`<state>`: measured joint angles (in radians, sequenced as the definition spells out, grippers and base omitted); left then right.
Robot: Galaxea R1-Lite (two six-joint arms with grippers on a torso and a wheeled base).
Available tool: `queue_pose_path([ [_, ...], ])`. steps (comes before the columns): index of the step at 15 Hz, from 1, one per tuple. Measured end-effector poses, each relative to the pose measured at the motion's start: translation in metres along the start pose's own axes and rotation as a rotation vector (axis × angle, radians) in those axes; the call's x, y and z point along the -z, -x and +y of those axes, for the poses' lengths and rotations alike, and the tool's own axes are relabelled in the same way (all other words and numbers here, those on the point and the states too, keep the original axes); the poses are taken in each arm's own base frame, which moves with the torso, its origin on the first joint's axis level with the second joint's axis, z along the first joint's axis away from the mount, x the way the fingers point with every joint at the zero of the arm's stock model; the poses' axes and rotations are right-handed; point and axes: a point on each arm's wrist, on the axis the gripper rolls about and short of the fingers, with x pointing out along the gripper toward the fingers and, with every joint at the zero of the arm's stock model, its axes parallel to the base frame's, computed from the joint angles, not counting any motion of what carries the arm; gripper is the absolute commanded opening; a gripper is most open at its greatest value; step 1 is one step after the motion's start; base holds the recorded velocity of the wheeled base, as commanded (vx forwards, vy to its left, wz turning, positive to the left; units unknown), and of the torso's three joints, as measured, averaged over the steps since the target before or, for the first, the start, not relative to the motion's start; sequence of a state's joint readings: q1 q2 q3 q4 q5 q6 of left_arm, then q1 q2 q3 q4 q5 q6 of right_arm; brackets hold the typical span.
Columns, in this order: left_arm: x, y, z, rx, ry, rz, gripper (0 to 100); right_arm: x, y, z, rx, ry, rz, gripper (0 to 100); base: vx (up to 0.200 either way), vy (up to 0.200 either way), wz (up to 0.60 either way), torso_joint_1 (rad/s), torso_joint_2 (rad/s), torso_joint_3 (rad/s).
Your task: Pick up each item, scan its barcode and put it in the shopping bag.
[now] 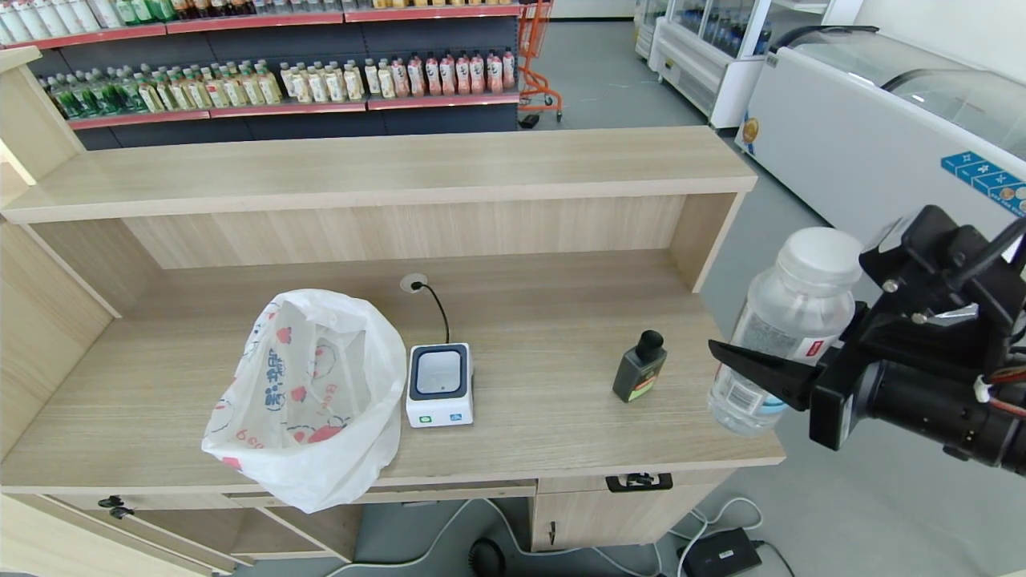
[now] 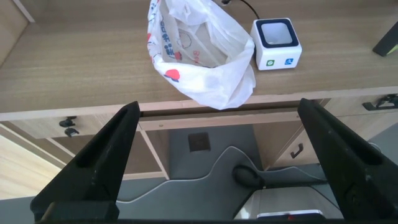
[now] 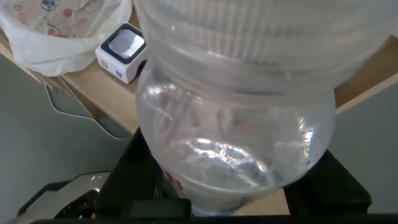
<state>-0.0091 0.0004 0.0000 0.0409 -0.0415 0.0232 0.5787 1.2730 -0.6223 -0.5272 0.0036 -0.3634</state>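
Clamped between the right gripper's (image 1: 761, 365) black jaws, a clear plastic water bottle (image 1: 781, 336) with a white cap hangs upright just off the right end of the light wooden counter (image 1: 545, 417). A small dark bottle (image 1: 640, 367) stands between it and the white square barcode scanner (image 1: 439, 383), so a low sweep towards the scanner would likely topple it. The smooth round wall could also twist in the grip and turn the barcode away. A white plastic shopping bag (image 1: 309, 393) slumps beside the scanner. The left gripper (image 2: 217, 168) hovers before the counter front, jaws spread wide, holding nothing.
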Motion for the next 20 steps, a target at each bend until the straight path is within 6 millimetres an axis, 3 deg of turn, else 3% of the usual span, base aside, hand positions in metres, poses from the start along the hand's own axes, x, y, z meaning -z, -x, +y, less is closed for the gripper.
queue_pose_path([
  [7,0.0,0.0,0.0,0.0,0.0,0.0,100,-0.002,0.007,0.0,0.004,0.005,-0.02,0,0.0,0.0,0.0,0.0,0.0,0.0],
  [15,0.0,0.0,0.0,0.0,0.0,0.0,100,-0.01,0.018,-0.004,0.019,-0.018,-0.065,0,0.0,0.2,0.0,0.001,0.0,0.002],
  [20,0.0,0.0,0.0,0.0,-0.002,0.0,100,-0.006,0.015,-0.008,0.043,-0.006,-0.048,0,0.0,0.2,0.0,0.001,0.0,0.003],
])
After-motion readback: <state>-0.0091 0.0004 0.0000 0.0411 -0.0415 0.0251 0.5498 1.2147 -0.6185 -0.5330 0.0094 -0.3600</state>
